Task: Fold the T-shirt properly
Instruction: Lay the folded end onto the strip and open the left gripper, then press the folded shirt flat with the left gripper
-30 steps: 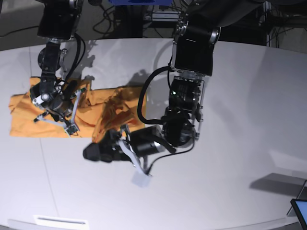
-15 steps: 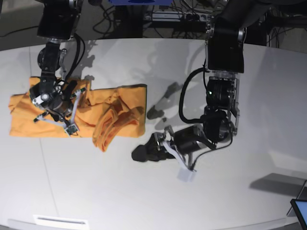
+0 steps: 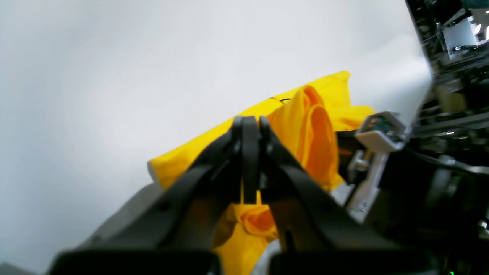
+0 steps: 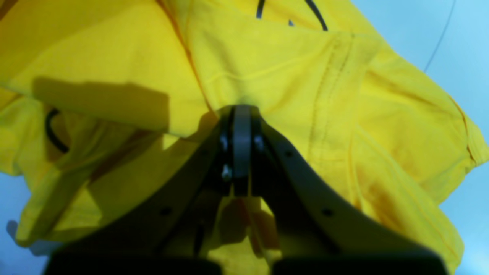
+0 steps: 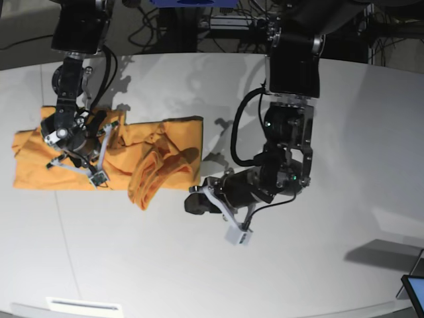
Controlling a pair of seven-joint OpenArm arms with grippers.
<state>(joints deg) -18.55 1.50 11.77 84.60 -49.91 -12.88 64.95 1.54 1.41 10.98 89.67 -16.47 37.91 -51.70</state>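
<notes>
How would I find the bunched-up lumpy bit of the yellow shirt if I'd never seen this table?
Start at the big white table, then look to the orange-yellow T-shirt lying on its left side in the base view. The lumpy bit is at the shirt's end nearest the middle arm, rumpled into ridges while the rest lies flatter.

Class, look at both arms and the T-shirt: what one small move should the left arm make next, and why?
Probably open the left gripper and ease it toward the bunched ridge of the T-shirt. Its jaws are shut on nothing, just off the cloth's near edge, while the right gripper hovers shut and empty over the cloth at the other end. The heaped fold needs spreading before a clean fold.
</notes>
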